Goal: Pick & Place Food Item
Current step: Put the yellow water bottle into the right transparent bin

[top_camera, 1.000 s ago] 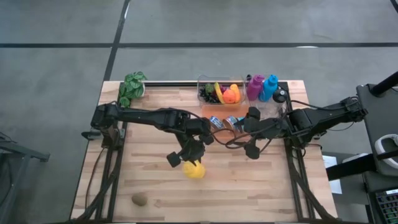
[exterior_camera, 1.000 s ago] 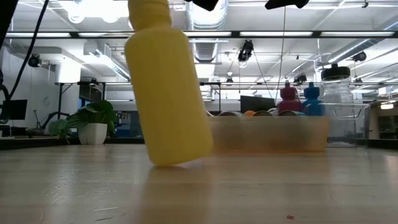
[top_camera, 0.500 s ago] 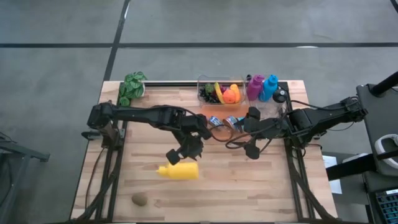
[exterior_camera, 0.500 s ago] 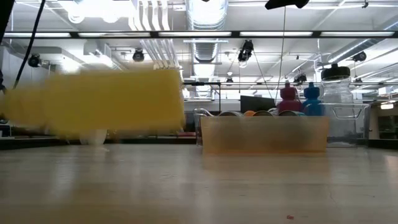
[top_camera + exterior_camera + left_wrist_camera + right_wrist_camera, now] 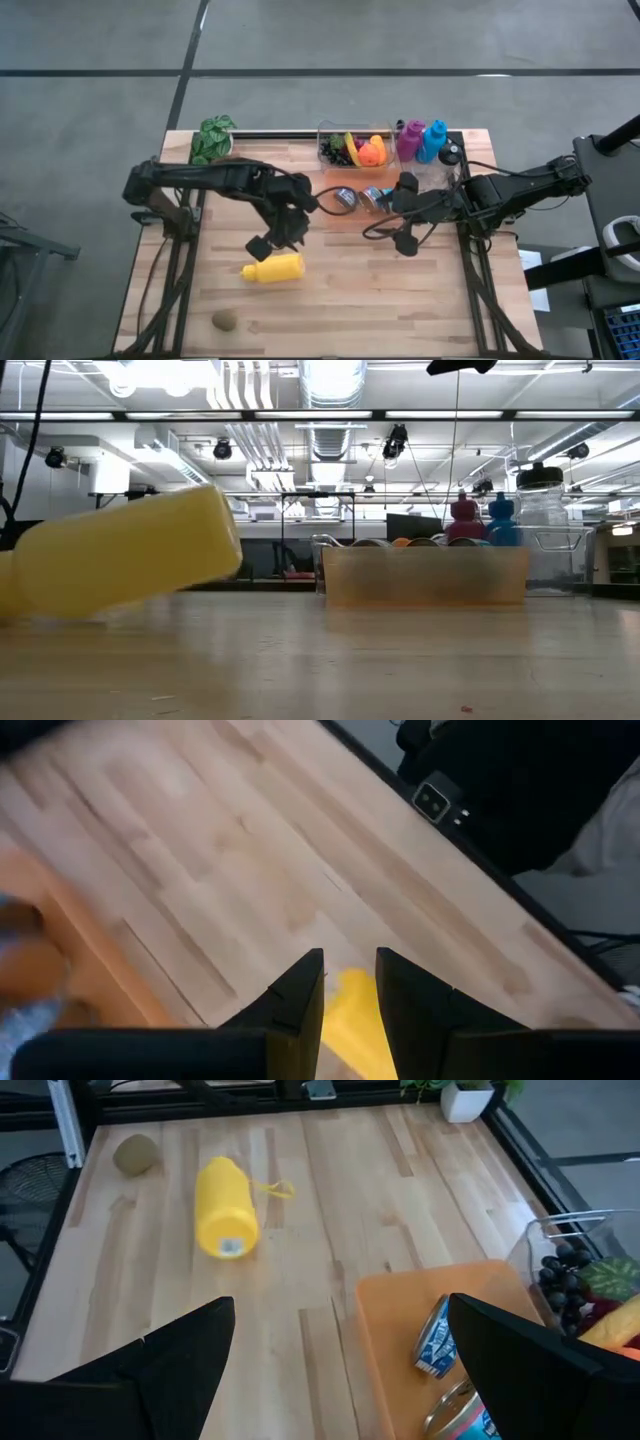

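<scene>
A yellow bottle (image 5: 275,268) is tilted sideways over the wooden table, its base end in the air and its cap end toward the left edge; the low view shows it large at the left (image 5: 130,565). My left gripper (image 5: 273,241) hangs above it, apart from it. Its fingers stand a narrow gap apart with nothing between them, and the bottle (image 5: 355,1010) shows beyond that gap. My right gripper (image 5: 400,213) waits wide open over the orange tray (image 5: 395,1330), touching nothing.
A kiwi (image 5: 225,321) lies near the front left corner. Cans (image 5: 345,197) sit on the orange tray. A clear bin of fruit (image 5: 352,148), purple and blue bottles (image 5: 420,140) and a potted plant (image 5: 212,140) stand along the far edge.
The yellow bottle has tipped from standing tilted on its base to sideways with its base end in the air, cap toward the left edge, and has shifted a little leftward. My left gripper has risen and drawn back toward the table's left, rolling somewhat. The right arm kept still.
</scene>
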Robot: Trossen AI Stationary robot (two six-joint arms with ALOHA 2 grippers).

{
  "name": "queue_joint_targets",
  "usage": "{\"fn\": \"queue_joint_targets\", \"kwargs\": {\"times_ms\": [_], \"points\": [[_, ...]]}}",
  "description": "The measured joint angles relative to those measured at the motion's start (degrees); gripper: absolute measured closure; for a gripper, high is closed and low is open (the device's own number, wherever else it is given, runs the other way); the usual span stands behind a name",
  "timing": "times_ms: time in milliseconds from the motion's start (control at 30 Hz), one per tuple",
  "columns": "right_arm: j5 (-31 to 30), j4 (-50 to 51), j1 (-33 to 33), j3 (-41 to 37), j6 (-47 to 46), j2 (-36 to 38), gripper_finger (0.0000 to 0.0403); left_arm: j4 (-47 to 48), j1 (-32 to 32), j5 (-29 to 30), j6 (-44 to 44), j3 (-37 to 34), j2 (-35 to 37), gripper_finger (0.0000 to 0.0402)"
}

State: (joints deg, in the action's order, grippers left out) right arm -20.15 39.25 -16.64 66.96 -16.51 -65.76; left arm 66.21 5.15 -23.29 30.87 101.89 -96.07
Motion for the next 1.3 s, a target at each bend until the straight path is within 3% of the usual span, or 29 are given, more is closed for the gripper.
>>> {"fn": "queue_joint_targets", "kwargs": {"times_ms": [367,733,1133,1300], "points": [[1.1,0.1,0.0,0.0,0.2,0.0,0.0039,6.0,0.7,5.4,-12.5,-6.9,3.0,0.0304],[1.1,0.4,0.0,0.0,0.1,0.0,0.0039,6.3,3.6,9.9,-25.1,-20.1,7.6,0.0304],[1.1,0.4,0.0,0.0,0.2,0.0,0.0039,5.8,5.6,11.0,-39.1,-34.9,11.9,0.0304],[1.1,0.4,0.0,0.0,0.2,0.0,0.0039,5.7,5.2,11.3,-41.0,-39.8,11.9,0.0304]]}}
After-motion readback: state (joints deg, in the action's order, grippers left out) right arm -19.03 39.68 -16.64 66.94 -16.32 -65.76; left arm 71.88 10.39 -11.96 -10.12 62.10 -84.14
